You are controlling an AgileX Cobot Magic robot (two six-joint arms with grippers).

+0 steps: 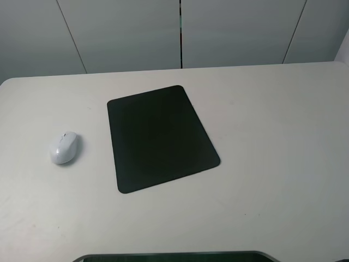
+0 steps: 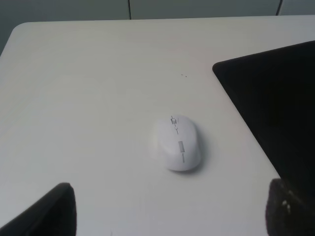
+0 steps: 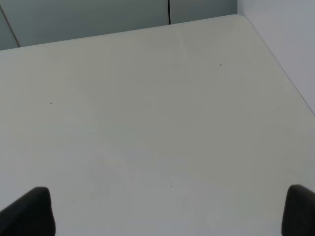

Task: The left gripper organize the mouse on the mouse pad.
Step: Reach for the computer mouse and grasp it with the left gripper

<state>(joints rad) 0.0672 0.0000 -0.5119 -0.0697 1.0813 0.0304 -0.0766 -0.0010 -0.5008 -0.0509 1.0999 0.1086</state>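
Left end effector point(image 2: 170, 196): mine, spread wide; its two black fingers point(image 2: 44, 211) stand far apart with only bare tabletop point(image 1: 272, 136) between them, and they hold nothing.
Mouse point(image 2: 178, 142): white, lying flat on the tabletop ahead of my left end effector, roughly in line with the gap between my fingers and clear of both. Its scroll wheel end points away from me.
Mouse pad point(image 2: 275, 108): black and flat, ahead of my left end effector on the side toward the middle of the tabletop, with one corner near the mouse but not touching it.
Mouse and pad from above: the mouse point(image 1: 64, 147) sits off the mouse pad point(image 1: 161, 136), to its left, with a strip of tabletop between them.
Right end effector point(image 3: 167, 196): also spread wide and empty, over bare tabletop.
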